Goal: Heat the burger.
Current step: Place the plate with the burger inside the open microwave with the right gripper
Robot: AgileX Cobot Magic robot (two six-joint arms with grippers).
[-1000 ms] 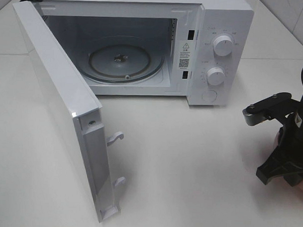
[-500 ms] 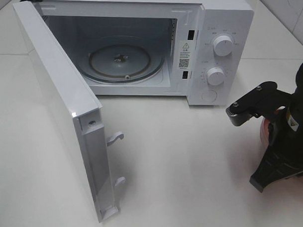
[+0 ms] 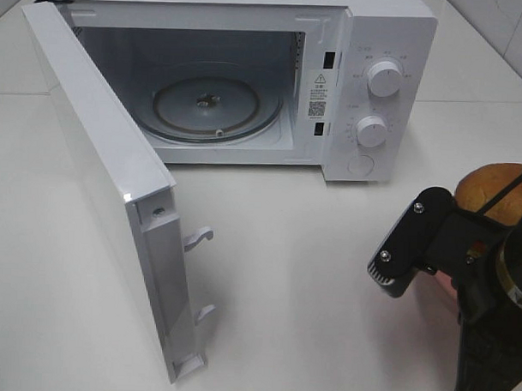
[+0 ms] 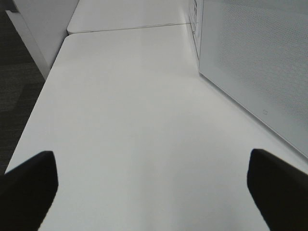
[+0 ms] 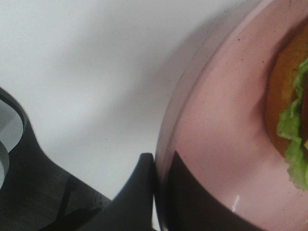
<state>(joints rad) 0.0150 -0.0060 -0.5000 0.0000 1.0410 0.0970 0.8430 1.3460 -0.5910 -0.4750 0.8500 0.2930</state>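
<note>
The burger [image 3: 491, 188], with a golden-brown bun, sits on a pink plate [image 3: 444, 280] at the right edge of the exterior view, mostly hidden behind my right arm. In the right wrist view my right gripper [image 5: 161, 166] is shut on the rim of the pink plate [image 5: 216, 125], and the burger [image 5: 288, 110] with its lettuce shows at the edge. My left gripper [image 4: 154, 187] is open and empty over bare table; it is out of the exterior view.
The white microwave [image 3: 378, 45] stands at the back with its door [image 3: 107, 173] swung wide open to the left. Its glass turntable [image 3: 217, 104] is bare. The door's perforated panel [image 4: 255, 62] stands beside my left gripper.
My right arm has swung left and toward the camera with the plate. The burger's bun has come into view behind it. The microwave and door have not moved.
</note>
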